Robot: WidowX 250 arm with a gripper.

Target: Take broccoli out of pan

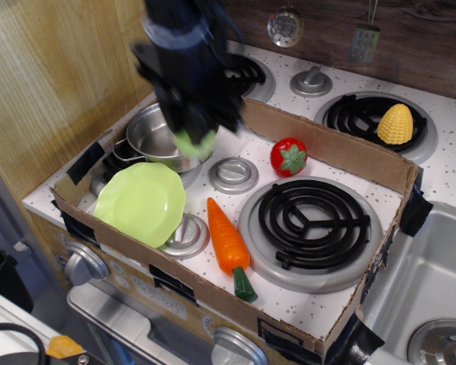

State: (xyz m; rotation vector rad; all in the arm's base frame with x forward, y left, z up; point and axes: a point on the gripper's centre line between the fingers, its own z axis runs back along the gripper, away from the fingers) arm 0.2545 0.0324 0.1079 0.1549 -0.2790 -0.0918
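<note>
My gripper (195, 139), blurred, jaws clamped on the broccoli (195, 142), held above the pan (148, 133) rim; pan interior largely hidden.

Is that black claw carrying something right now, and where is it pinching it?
Yes. The gripper holds the broccoli, lifted clear of the pan. Only the green lump's lower part peeks out below the blurred fingers, so the exact part pinched cannot be told.

Arm (186, 53): motion-blurred, cut off at top edge.
Gripper (195, 137): blurred, finger outline unclear.
Broccoli (195, 142): mostly hidden, green smear only.
Pan (148, 133): right half hidden behind arm.
</note>
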